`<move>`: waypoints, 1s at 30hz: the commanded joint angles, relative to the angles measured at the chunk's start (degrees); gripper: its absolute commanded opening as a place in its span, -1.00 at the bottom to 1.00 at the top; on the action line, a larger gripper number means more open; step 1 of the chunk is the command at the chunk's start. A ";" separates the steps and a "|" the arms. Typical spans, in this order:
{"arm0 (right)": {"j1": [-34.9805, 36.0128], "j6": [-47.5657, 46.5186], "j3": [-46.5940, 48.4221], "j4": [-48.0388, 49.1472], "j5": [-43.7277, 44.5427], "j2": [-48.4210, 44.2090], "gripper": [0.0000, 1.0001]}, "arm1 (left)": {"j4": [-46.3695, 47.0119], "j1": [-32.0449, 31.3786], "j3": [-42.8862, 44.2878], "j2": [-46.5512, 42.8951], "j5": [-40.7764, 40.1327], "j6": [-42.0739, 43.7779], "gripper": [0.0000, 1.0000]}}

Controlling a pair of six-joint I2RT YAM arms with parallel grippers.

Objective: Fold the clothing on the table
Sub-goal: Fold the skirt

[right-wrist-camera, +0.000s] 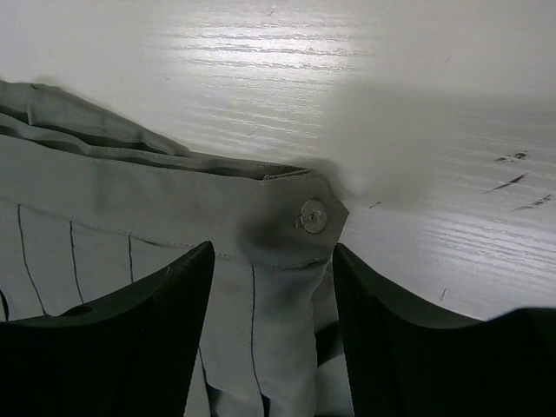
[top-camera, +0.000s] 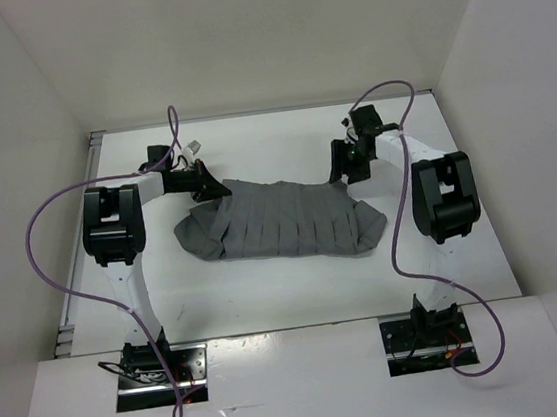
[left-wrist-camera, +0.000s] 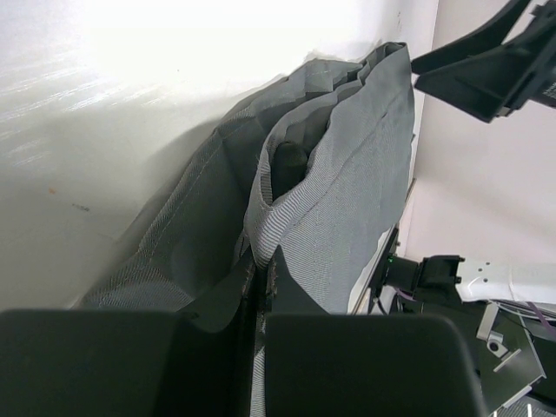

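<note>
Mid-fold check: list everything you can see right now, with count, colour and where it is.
clothing: one, mid-grey, pleated, lying rumpled mid-table between the two grippers
button: one, silvery, on the clothing's band corner at the right gripper
table: one, white, under everything
walls: three, white, left, far and right of the table
cables: two, purple, looping from each arm down to its base
left gripper: one, black, shut on the clothing's far-left edge
right gripper: one, black, open, fingers either side of the button corner
</note>
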 commanded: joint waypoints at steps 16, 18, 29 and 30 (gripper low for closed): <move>2.01 -0.48 6.25 -0.35 2.43 -5.55 -0.99 | 0.30 0.25 4.76 -1.62 7.36 0.13 -1.00; 2.01 -0.48 9.77 -2.88 6.21 -7.67 -0.99 | 0.30 0.25 7.74 -3.13 6.84 -1.54 -1.00; 0.78 0.84 48.96 -10.28 17.82 -4.52 -0.99 | -4.87 0.78 54.12 3.36 5.78 -11.65 -1.00; 0.78 0.84 52.55 -11.33 17.82 -5.47 -0.99 | -6.89 0.78 64.34 4.50 5.78 -11.65 -1.00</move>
